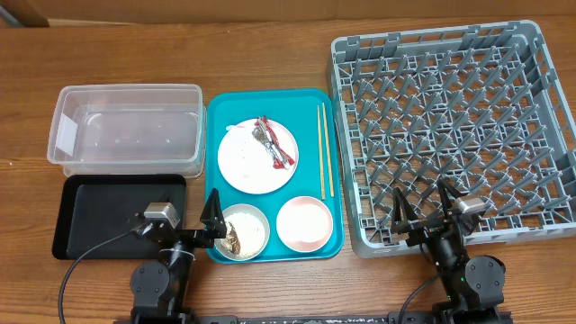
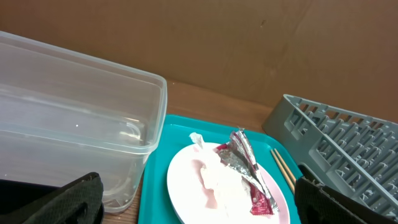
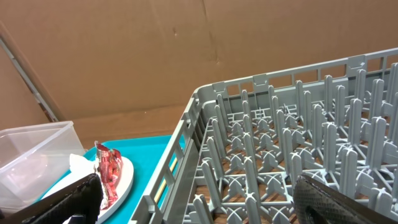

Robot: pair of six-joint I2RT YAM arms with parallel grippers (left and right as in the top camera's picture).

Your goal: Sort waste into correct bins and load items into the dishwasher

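A pale round plate (image 1: 250,162) with crumpled white and red-striped wrappers (image 1: 274,144) lies on a teal serving tray. Two chopsticks (image 1: 325,162) lie at the plate's right. A whitish bowl (image 1: 252,232) holding brown scraps and a pink bowl (image 1: 303,222) stand at the tray's front. The clear tub (image 1: 126,126) and black tray (image 1: 108,216) are at the left, the grey dish rack (image 1: 459,126) at the right. My left gripper (image 1: 202,229) is open and empty by the whitish bowl. My right gripper (image 1: 423,214) is open and empty over the rack's front edge. No small white cup is in view.
The teal serving tray (image 1: 310,108) sits between the tub and the rack. The left wrist view shows the plate (image 2: 193,186), wrappers (image 2: 249,171), tub (image 2: 74,118) and open fingers (image 2: 199,208). The right wrist view shows the rack's pegs (image 3: 280,137) and open fingers (image 3: 205,202).
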